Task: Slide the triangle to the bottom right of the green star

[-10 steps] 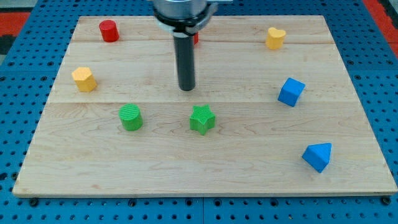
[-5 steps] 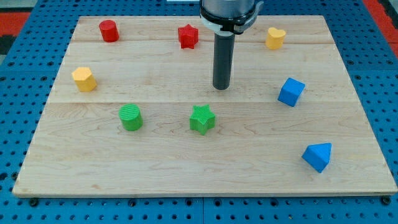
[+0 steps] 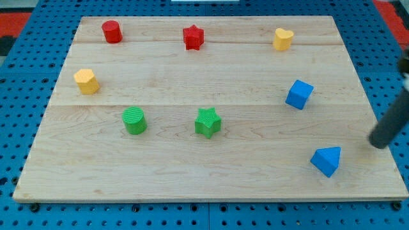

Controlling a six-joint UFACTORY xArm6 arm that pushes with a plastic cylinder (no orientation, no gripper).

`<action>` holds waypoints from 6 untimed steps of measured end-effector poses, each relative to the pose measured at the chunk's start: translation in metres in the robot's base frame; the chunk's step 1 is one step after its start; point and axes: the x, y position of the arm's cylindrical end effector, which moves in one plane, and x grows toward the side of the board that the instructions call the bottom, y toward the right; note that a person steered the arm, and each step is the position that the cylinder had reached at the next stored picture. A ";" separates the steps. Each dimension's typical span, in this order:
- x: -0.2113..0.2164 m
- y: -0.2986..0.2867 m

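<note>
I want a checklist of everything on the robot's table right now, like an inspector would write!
Surface: pale wooden board on a blue pegboard.
Job's things: blue triangle block near the view's bottom right; green star block mid-board, far left of it.
Clutter: green cylinder, blue cube, red cylinder, red star, yellow heart, orange-yellow hexagonal block.
Grippers: none; my tip sits right of the triangle, apart.
Cables: nothing seen.
Surroundings: red patches at the top corners.
</note>
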 end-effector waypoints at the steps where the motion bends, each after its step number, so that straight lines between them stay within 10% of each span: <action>1: 0.007 -0.023; 3: 0.007 -0.170; 6: 0.007 -0.197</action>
